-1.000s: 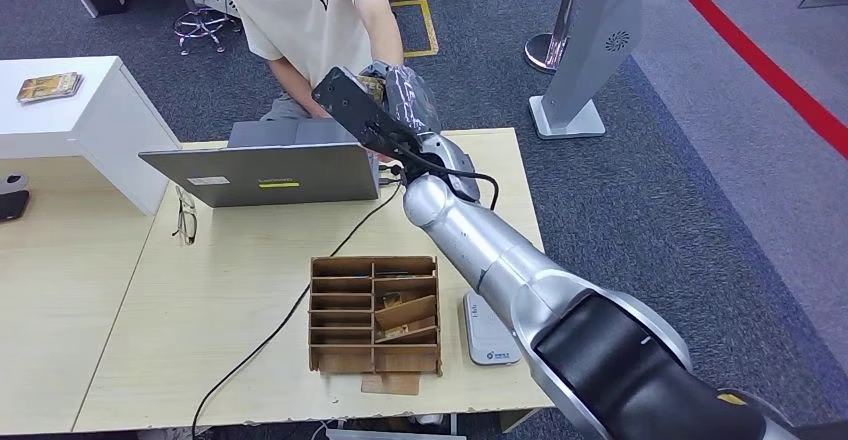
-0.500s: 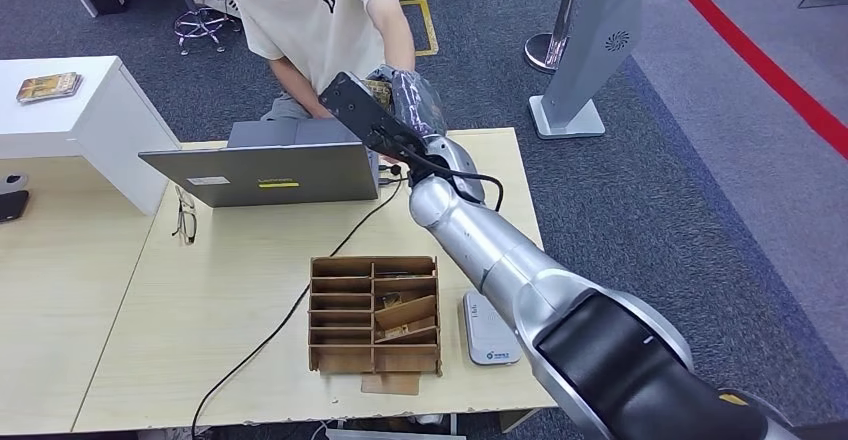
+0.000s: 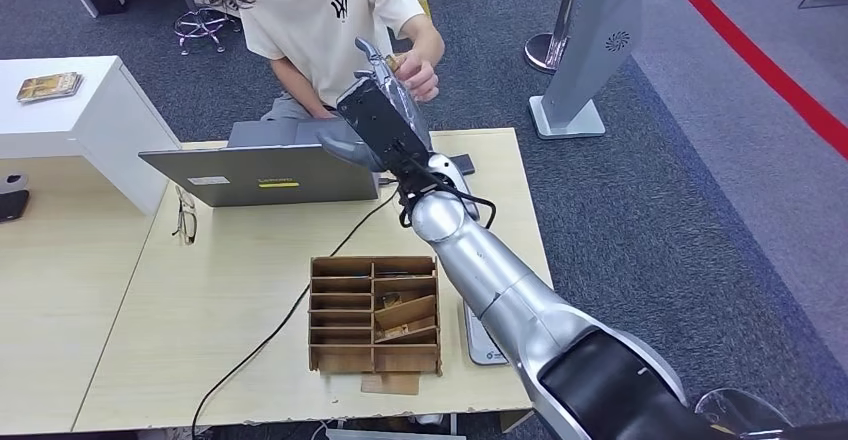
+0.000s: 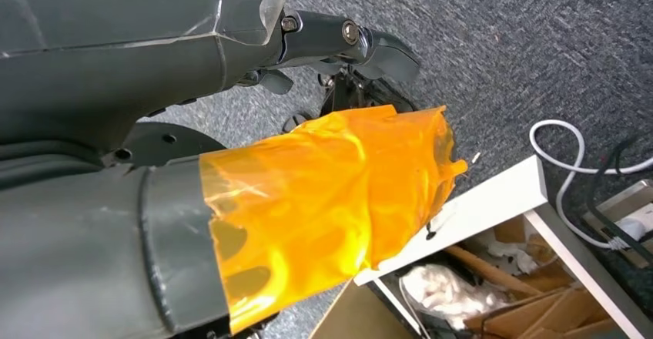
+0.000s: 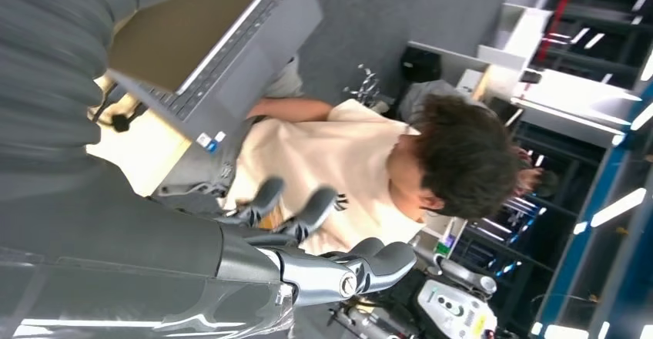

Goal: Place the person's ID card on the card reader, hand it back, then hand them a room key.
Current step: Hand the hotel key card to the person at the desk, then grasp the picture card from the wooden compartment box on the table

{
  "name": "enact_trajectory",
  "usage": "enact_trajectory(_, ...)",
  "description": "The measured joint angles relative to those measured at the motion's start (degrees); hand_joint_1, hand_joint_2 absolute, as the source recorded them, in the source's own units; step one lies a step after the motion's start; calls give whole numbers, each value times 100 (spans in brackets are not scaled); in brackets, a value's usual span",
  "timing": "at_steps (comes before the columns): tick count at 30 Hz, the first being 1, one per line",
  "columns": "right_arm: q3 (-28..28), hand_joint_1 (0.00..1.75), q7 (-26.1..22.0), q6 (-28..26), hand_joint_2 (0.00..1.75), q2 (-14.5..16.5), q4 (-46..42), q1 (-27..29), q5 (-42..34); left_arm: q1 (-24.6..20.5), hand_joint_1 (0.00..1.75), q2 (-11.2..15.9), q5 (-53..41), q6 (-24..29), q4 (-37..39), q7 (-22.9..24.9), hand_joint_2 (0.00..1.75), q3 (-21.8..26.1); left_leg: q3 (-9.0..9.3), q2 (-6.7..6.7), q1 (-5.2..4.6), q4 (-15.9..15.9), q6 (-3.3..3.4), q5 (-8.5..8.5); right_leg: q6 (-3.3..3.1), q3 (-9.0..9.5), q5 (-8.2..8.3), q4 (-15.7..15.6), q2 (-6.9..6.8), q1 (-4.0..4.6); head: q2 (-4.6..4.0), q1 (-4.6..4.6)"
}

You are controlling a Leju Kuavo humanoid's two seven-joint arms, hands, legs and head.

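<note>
Laptop [image 3: 262, 172] and person [image 3: 335, 20] ahead.

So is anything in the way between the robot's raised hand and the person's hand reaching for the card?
Nothing visible. The right hand is up above the laptop, and the person's hand is right at its fingertips, with a small tan thing, probably the card, between them.
</note>
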Motion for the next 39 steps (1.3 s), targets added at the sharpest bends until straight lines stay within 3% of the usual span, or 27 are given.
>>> enact_trajectory(10, 95, 0, -257, 10, 175, -136, -1760, 986, -513, -10, 0, -145, -64, 547, -46, -216, 0, 178, -1, 0, -1, 0, 0, -2, 1, -1, -1, -3, 0, -1, 0, 0)
enact_trajectory(17, 310, 0, -368, 10, 175, -356, -2739, 1612, -693, -7, 0, -310, 55, 578, -256, -225, 0, 388, 0, 3, 0, 0, 0, -3, 2, -1, -1, -4, 2, 0, 0, 1)
enact_trajectory(25, 499, 0, -438, 45, 175, -687, -3417, 2319, -767, 11, 0, -343, 195, 525, -367, -102, 0, 594, -1, 2, 0, 0, 0, -4, 1, -1, -2, -3, 2, 0, 0, -1)
enact_trajectory(32, 528, 0, -465, 29, 175, -750, -3531, 2473, -761, 13, 0, -346, 253, 554, -373, -102, 0, 622, -1, 2, 0, 0, 0, -4, 1, -1, -2, -4, 2, 0, 0, 1)
enact_trajectory(39, 573, 0, -504, -26, 175, -1033, -3908, 3052, -661, 17, 0, -350, 701, 681, -395, -152, 0, 674, -1, 2, 0, 0, 0, -4, 1, 0, -2, -4, 1, 0, 0, -2)
